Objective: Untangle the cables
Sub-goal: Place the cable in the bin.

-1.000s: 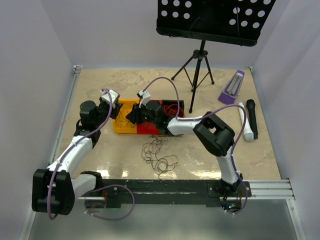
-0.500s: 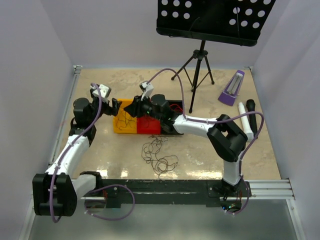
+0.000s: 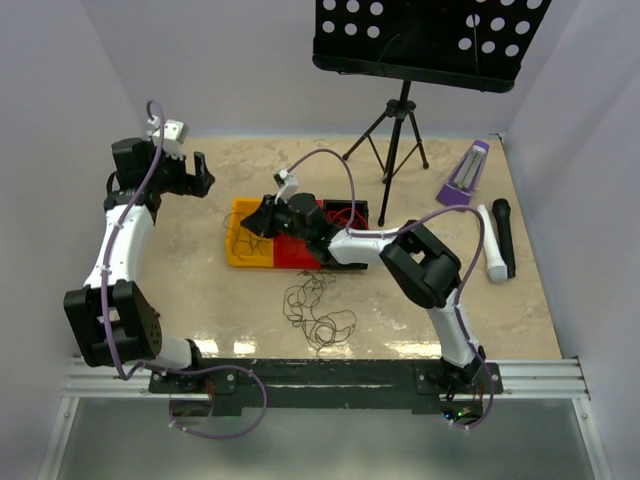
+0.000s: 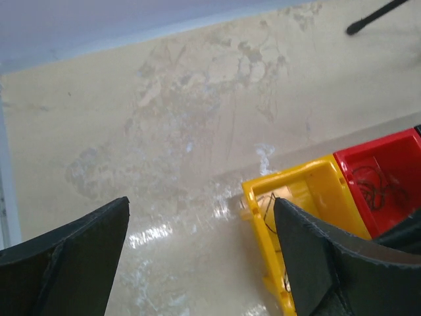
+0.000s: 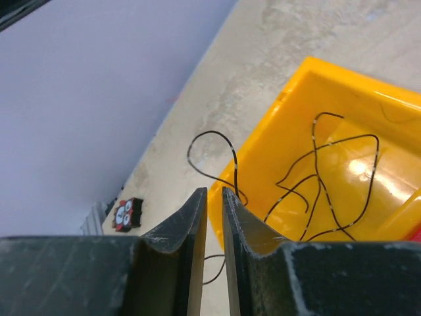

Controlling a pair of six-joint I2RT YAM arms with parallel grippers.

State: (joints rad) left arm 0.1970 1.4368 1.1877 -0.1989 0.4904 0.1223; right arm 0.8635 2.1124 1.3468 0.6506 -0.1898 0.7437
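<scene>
A loose tangle of dark cables [image 3: 318,308] lies on the table in front of the bins. More dark cables [image 5: 316,171] lie in the yellow bin [image 3: 243,258], one of them looping out over its rim. Red cables [image 3: 347,216] fill the black bin at the right end of the row. My right gripper [image 3: 252,222] hovers at the yellow bin's left rim. In the right wrist view the right gripper [image 5: 214,192] shows only a narrow slit; a dark cable passes behind its fingertips, and no pinch shows. My left gripper [image 3: 200,172] is raised at the back left, jaws wide and empty; the left gripper [image 4: 200,204] looks down on mostly bare table, with the yellow and red bins at the lower right of its view.
A red bin [image 3: 300,256] sits between the yellow and black bins. A music stand [image 3: 400,110] rises at the back. A purple metronome [image 3: 463,175] and a white microphone [image 3: 490,250] beside a black microphone [image 3: 503,235] lie at the right. Walls close in on both sides.
My left gripper opened wide and swung up and back to the left, away from the yellow bin. My right gripper's jaws narrowed and it shifted slightly left over the yellow bin.
</scene>
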